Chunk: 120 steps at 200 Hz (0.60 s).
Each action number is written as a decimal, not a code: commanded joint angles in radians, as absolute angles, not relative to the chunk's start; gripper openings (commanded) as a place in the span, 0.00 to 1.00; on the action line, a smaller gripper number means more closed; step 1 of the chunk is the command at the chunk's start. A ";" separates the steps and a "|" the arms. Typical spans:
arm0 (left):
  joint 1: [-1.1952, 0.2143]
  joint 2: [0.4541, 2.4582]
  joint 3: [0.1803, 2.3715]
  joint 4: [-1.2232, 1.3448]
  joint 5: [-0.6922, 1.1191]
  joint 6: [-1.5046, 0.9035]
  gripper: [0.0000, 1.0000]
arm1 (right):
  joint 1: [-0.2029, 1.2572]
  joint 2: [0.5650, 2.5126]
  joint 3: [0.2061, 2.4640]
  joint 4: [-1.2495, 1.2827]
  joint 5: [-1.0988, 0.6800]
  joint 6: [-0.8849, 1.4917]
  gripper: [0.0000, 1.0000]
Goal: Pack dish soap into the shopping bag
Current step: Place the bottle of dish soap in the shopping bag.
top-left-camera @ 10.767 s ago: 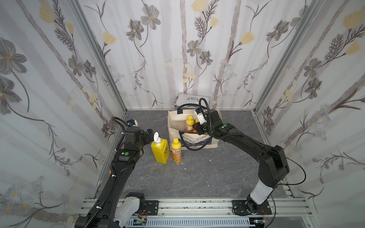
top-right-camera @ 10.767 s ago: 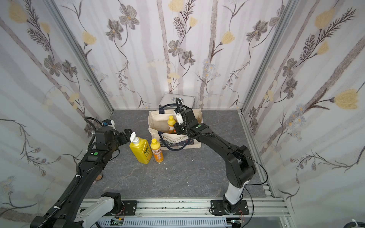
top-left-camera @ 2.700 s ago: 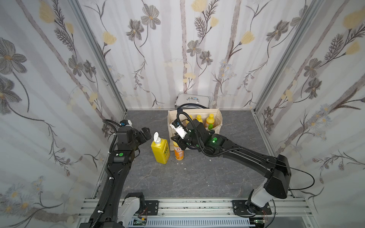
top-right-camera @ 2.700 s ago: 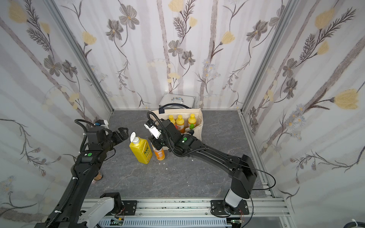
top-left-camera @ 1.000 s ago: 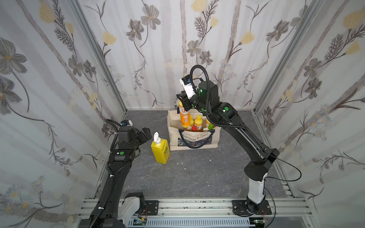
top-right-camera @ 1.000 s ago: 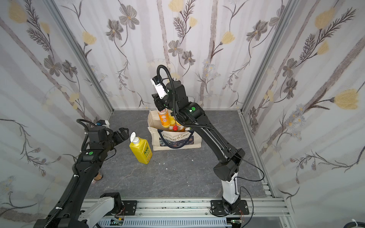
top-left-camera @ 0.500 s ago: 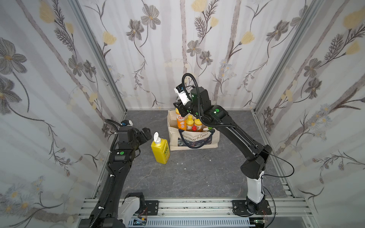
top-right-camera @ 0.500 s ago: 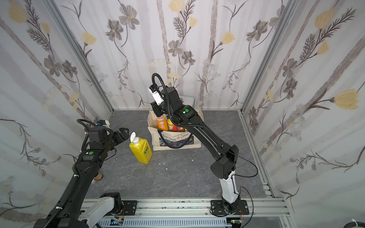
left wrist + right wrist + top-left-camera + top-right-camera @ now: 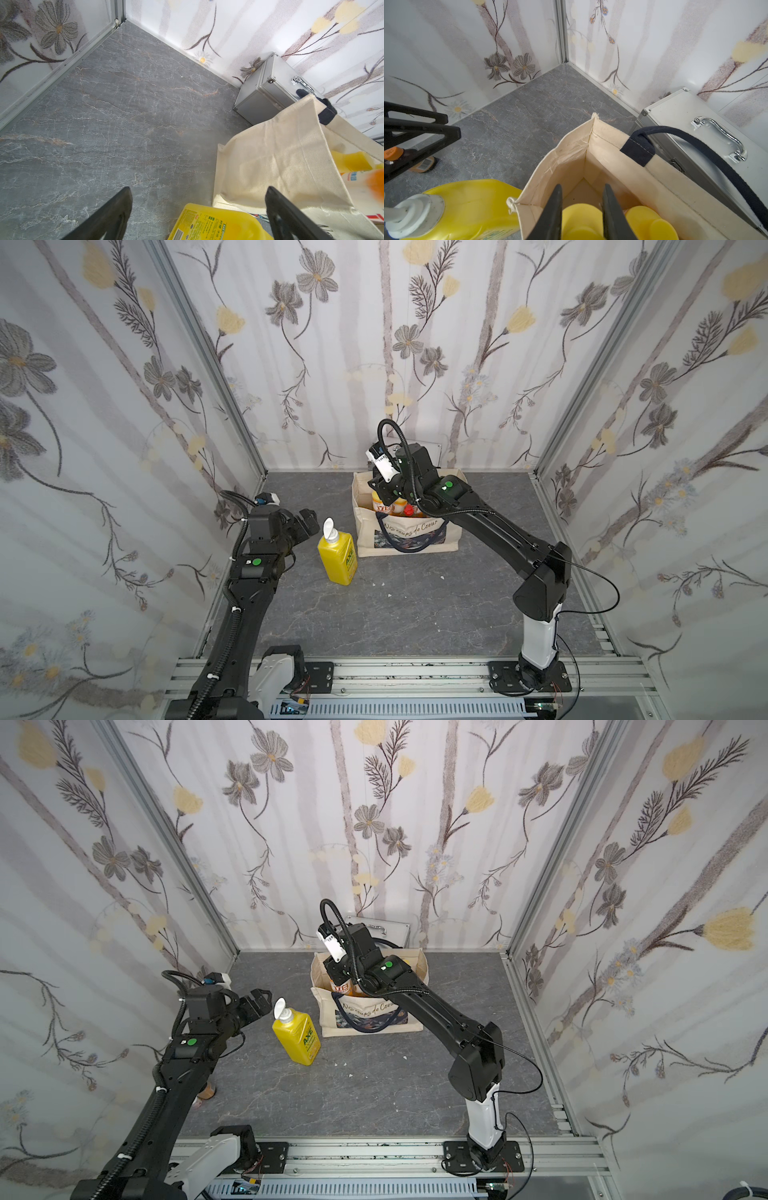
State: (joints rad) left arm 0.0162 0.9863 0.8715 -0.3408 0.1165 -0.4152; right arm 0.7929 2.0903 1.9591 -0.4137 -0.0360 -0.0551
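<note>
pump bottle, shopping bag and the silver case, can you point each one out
pump bottle [image 9: 337,558]: in a top view, on its yellow body.
shopping bag [image 9: 368,537]: in a top view, on the cream front panel.
silver case [image 9: 675,110]: in the right wrist view, on its flat lid.

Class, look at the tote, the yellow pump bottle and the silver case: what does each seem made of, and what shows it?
Tote: cream canvas-like cloth, matte; woven grain, stitched seams, frayed threads.
Yellow pump bottle: plastic, probably; smooth and slightly glossy.
Silver case: metal, likely aluminium; brushed panels, shiny handle.
</note>
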 commanded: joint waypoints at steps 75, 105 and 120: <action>0.017 0.988 0.870 -0.324 0.115 -0.415 1.00 | 0.794 2.048 1.778 -0.139 -0.076 -0.014 0.00; 0.017 0.986 0.871 -0.325 0.117 -0.416 1.00 | 0.792 2.051 1.743 -0.114 -0.069 -0.015 0.00; 0.017 0.983 0.870 -0.327 0.117 -0.416 1.00 | 0.791 2.057 1.736 -0.110 -0.064 -0.014 0.00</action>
